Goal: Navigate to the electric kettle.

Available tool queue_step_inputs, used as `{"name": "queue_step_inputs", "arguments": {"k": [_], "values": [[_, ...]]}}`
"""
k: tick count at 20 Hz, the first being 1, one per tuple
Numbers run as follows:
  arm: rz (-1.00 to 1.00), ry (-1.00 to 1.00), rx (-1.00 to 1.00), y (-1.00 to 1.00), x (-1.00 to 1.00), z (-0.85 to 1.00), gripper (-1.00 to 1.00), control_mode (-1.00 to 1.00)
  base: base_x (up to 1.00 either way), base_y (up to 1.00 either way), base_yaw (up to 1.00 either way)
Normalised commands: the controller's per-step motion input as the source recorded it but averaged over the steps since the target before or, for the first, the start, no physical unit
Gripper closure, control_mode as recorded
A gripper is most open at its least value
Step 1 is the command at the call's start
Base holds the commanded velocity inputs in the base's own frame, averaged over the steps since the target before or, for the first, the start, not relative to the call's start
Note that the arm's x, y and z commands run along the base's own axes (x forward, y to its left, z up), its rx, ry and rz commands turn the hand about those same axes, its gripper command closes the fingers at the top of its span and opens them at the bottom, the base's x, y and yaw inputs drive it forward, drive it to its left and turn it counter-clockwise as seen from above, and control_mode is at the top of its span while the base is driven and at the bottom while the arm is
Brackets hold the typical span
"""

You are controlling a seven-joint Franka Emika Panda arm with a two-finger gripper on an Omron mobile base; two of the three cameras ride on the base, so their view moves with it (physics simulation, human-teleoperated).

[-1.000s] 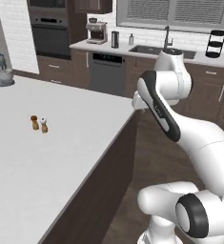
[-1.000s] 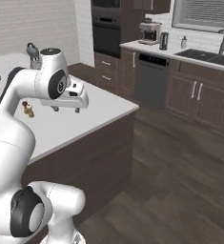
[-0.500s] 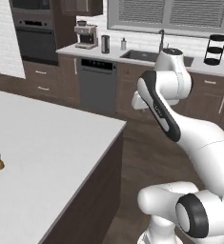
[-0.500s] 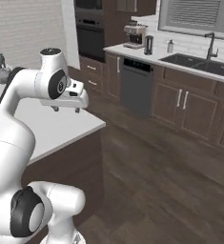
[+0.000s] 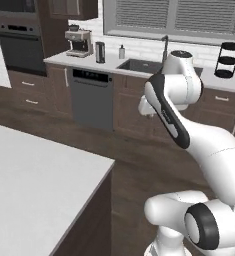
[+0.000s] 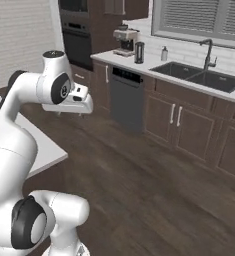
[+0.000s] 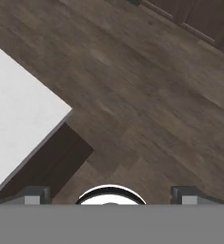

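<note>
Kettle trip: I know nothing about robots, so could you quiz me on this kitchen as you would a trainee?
1. True or false: the kettle stands between the espresso machine and the soap bottle.
2. What is built in under the counter below the kettle? A) fridge B) dishwasher C) washing machine
3. Fill in: the tool hangs over the ____ beside the island.

Key: 1 true; 2 B; 3 floor.
</note>
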Motion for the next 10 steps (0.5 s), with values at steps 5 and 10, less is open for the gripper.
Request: {"name": "queue_step_inputs", "arguments": {"k": [5, 10], "values": [[0.0, 0.0, 0.0, 0.0, 0.0, 0.0, -1.0, 1.0, 1.0, -0.1, 0.06], [0.0, 0.0, 0.0, 0.0, 0.0, 0.0, -1.0, 1.0, 1.0, -0.06, 0.09]]}}
